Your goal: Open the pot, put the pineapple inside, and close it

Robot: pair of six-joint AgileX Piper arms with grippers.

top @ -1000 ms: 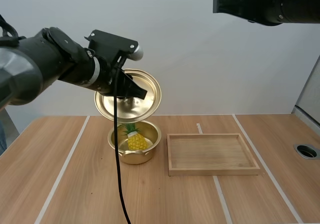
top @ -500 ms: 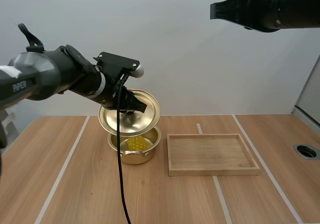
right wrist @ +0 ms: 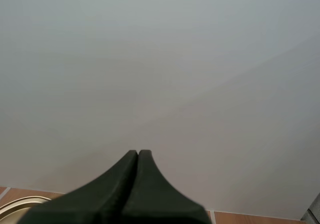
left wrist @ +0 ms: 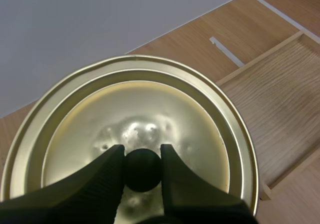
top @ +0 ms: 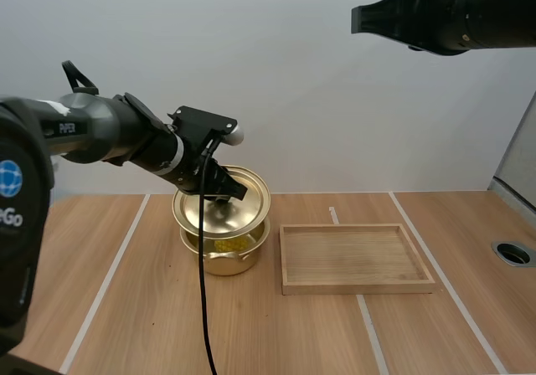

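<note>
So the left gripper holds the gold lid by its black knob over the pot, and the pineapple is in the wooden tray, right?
No: the pineapple is in the pot, not the wooden tray; the high view shows its yellow under the lid. The left gripper does hold the lid by its knob over the pot.

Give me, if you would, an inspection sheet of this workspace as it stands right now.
Surface: wooden table with pale stripes; a round hole near its right edge.
Job's things: pineapple inside the gold pot; lid tilted over the pot, not seated flat.
Clutter: wooden tray beside the pot, apart from it.
Grippers: left gripper shut on the lid's black knob; right gripper shut on nothing, raised high, away from the pot.
Surroundings: plain pale wall behind the table.
</note>
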